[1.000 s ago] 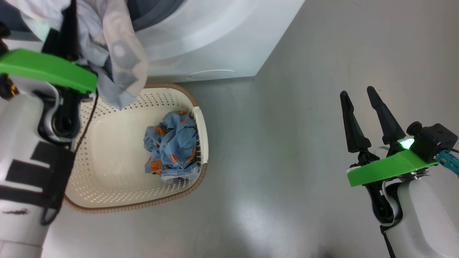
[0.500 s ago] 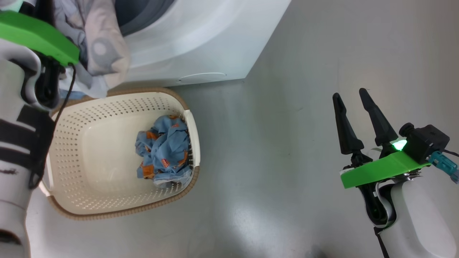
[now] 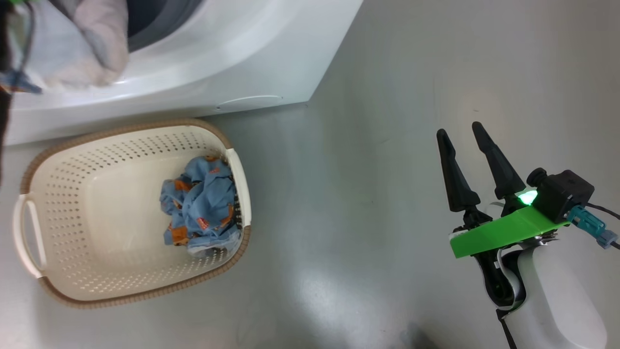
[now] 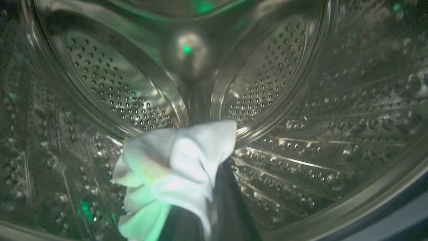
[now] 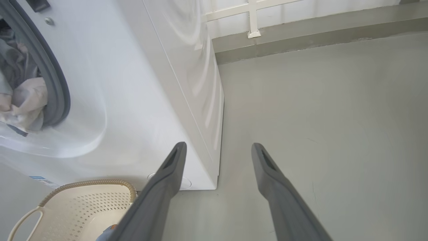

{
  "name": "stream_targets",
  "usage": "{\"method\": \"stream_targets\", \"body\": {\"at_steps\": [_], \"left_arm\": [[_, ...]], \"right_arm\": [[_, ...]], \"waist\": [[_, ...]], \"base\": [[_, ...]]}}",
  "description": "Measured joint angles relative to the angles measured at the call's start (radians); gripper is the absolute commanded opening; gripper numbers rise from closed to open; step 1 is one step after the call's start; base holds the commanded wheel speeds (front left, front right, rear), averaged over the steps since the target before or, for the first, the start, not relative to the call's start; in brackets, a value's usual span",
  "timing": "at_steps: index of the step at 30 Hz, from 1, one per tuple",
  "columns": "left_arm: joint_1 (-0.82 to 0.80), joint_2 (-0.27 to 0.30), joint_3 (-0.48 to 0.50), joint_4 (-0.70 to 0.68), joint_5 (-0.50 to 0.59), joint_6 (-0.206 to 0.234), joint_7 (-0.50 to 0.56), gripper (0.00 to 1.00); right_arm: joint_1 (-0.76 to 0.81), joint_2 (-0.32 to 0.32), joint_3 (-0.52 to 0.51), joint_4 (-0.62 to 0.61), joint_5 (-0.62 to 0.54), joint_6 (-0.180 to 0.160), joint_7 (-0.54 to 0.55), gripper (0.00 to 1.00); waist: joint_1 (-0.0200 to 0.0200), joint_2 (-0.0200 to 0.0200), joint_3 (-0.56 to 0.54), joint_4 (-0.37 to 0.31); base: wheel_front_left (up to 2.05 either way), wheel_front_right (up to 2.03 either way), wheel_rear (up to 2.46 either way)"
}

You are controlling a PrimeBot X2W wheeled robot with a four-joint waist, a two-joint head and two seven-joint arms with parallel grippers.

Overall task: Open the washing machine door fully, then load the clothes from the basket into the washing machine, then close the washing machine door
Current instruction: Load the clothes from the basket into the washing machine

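Note:
My left gripper [image 4: 219, 167] is inside the perforated steel drum [image 4: 301, 100] of the washing machine [image 3: 232, 53], shut on a white garment [image 4: 177, 167] that drapes over its dark fingers. Pale clothes [image 3: 77, 43] hang over the lower lip of the opening; the right wrist view has them [image 5: 23, 100] against the grey gasket [image 5: 58, 90]. The cream basket [image 3: 58, 232] stands on the floor before the machine, a denim-blue garment with orange patches [image 3: 201, 213] at its right end. My right gripper [image 3: 459, 128] hovers open and empty over the floor at the right. The washing machine door is out of view.
Bare grey floor [image 3: 363, 218] stretches between the basket and my right arm. In the right wrist view the machine's side panel [image 5: 187, 83] runs back to a wall base [image 5: 301, 36], and a blue label sticker [image 5: 43, 180] sits low on its front.
My left arm has carried the pale clothes up and away from over the basket into the machine's opening. The head view has shifted. The right gripper stays open.

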Motion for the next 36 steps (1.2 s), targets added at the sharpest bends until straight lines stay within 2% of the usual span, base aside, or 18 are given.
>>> {"method": "stream_targets", "body": {"at_steps": [3, 6, 14, 15, 16, 17, 18, 19, 36], "left_arm": [[-0.001, 0.020, 0.085, -0.094, 0.081, 0.035, 0.000, 0.00], [0.009, 0.023, 0.159, -0.165, 0.159, 0.039, -0.001, 0.00], [0.088, -0.018, 0.237, -0.102, 0.270, 0.019, -0.001, 0.00], [0.088, -0.018, 0.242, -0.091, 0.284, 0.018, -0.001, 0.07], [0.088, -0.018, 0.246, -0.080, 0.296, 0.013, -0.001, 0.20], [0.088, -0.019, 0.250, -0.068, 0.305, 0.009, -0.001, 0.47], [0.087, -0.020, 0.252, -0.057, 0.313, 0.006, -0.001, 0.86], [0.087, -0.021, 0.257, -0.047, 0.319, 0.003, -0.001, 1.00], [0.088, -0.064, 0.332, -0.010, 0.379, -0.026, -0.001, 1.00]], "right_arm": [[-0.002, 0.004, 0.000, 0.000, 0.000, 0.000, 0.000, 1.00], [-0.006, 0.010, 0.002, -0.001, 0.009, 0.000, 0.000, 1.00], [-0.006, 0.014, 0.001, -0.001, 0.017, 0.000, 0.000, 1.00], [-0.007, 0.015, 0.001, -0.001, 0.017, 0.000, 0.000, 1.00], [-0.007, 0.016, 0.001, -0.001, 0.017, 0.000, 0.000, 1.00], [-0.007, 0.016, 0.001, -0.001, 0.017, 0.000, 0.000, 1.00], [-0.007, 0.016, 0.001, -0.001, 0.017, 0.000, 0.000, 1.00], [-0.007, 0.016, 0.001, -0.001, 0.017, 0.000, 0.000, 1.00], [-0.023, 0.013, -0.001, 0.000, 0.017, 0.000, 0.000, 1.00]], "waist": [[0.0000, 0.0000, 0.011, -0.011], [0.0000, 0.0000, 0.021, -0.021], [0.0000, 0.0000, 0.031, -0.026], [0.0000, 0.0000, 0.031, -0.025], [0.0000, 0.0000, 0.031, -0.025], [0.0000, 0.0000, 0.031, -0.024], [0.0000, 0.0000, 0.031, -0.023], [0.0000, 0.0000, 0.031, -0.022], [0.0000, 0.0000, 0.022, 0.001]], "base": [[0.00, 0.00, 0.00], [0.00, 0.00, 0.00], [0.00, 0.00, 0.00], [0.00, 0.00, 0.00], [0.00, 0.00, 0.00], [0.00, 0.00, 0.00], [0.00, 0.00, 0.00], [0.00, 0.00, 0.00], [0.00, 0.00, 0.00]]}}
